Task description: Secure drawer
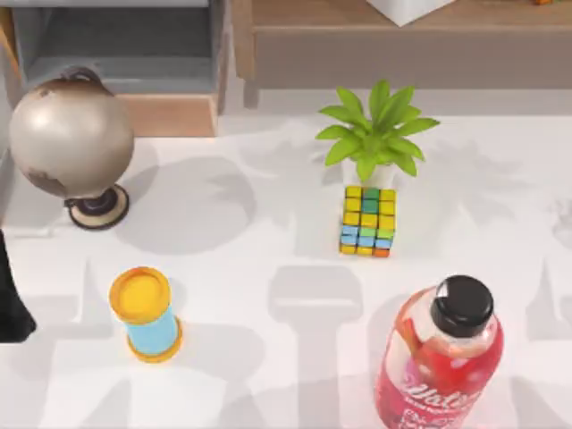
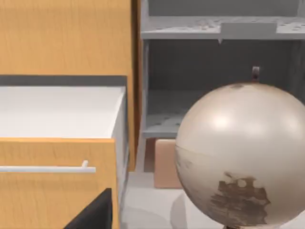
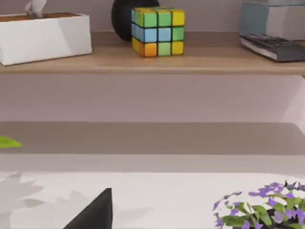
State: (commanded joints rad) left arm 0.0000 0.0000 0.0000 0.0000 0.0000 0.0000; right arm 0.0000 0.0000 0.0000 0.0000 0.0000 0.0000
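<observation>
At the table's (image 1: 268, 214) far left the drawer (image 1: 170, 114) stands pulled out, its tan front panel to the left of the globe (image 1: 70, 134). Left arm (image 1: 13, 295) sits at the left edge; whether either pincer is released or clenched, I cannot tell.

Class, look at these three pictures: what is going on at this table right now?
Nothing is being handled yet. The drawer at the table's far left stands pulled open, its white inside exposed behind the tan front panel. A globe stands to the right of it. The left arm sits at the table's left edge. A plant, a colour cube, a yellow-capped tube and a red bottle stand untouched.
</observation>
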